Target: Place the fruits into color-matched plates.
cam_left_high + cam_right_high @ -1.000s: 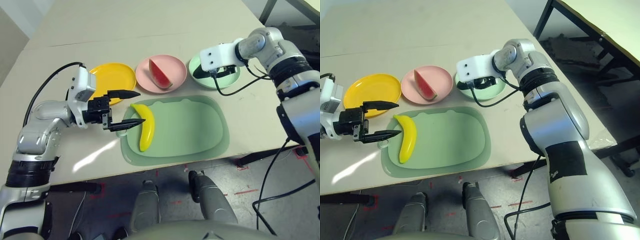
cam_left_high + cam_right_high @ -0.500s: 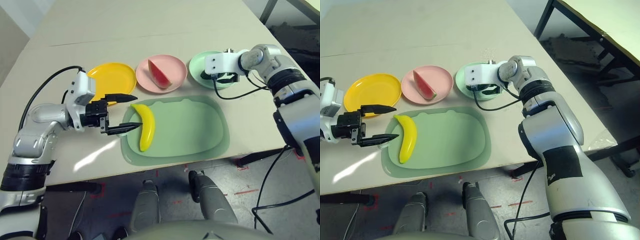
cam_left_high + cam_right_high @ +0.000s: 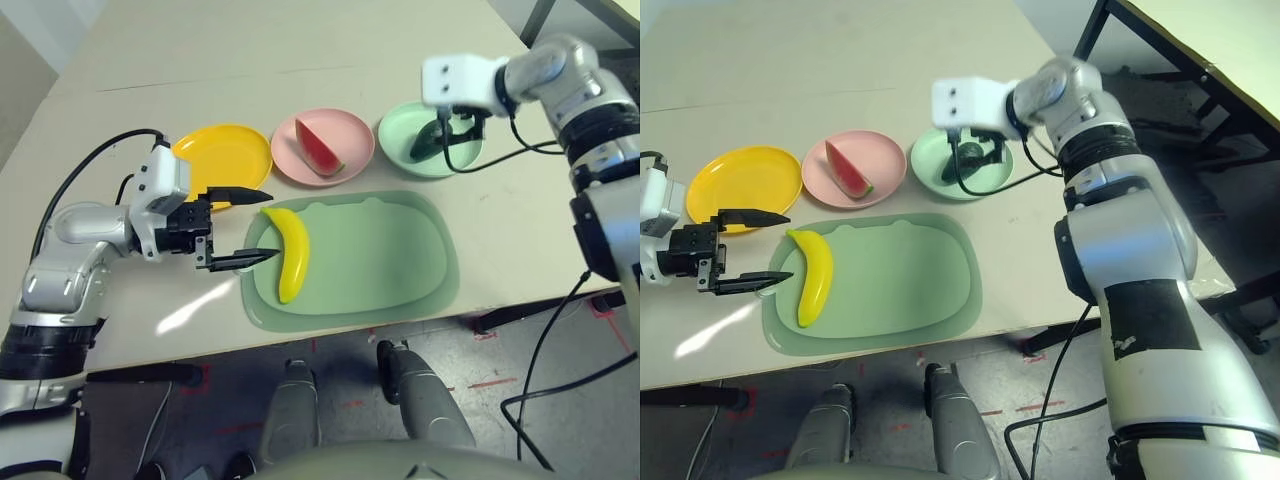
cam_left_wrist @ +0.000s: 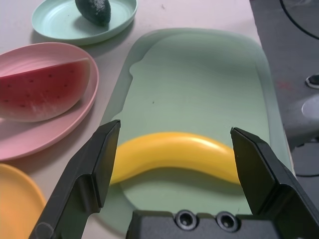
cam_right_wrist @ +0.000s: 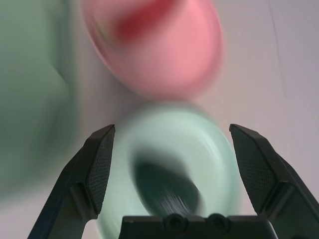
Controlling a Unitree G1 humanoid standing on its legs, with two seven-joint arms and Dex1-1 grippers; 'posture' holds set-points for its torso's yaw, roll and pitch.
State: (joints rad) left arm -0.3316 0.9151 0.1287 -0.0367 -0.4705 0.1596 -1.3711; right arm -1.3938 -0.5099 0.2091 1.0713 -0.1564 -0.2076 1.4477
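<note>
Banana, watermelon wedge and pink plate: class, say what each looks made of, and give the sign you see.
Banana: probably moulded plastic, smooth and slightly glossy, one even yellow.
Watermelon wedge: likely plastic or foam, matte; seeds look like small printed or pressed marks.
Pink plate: likely plastic, smooth with a soft sheen, a thin even rim.

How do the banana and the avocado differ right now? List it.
1. The banana is long, curved and yellow; the avocado is short, rounded and dark green.
2. The banana lies on the pale green mat, not yet on the yellow plate; the avocado lies in its matching mint green plate.
3. The open left gripper straddles the banana's end; the open right gripper is above the avocado.

Neither is held.
</note>
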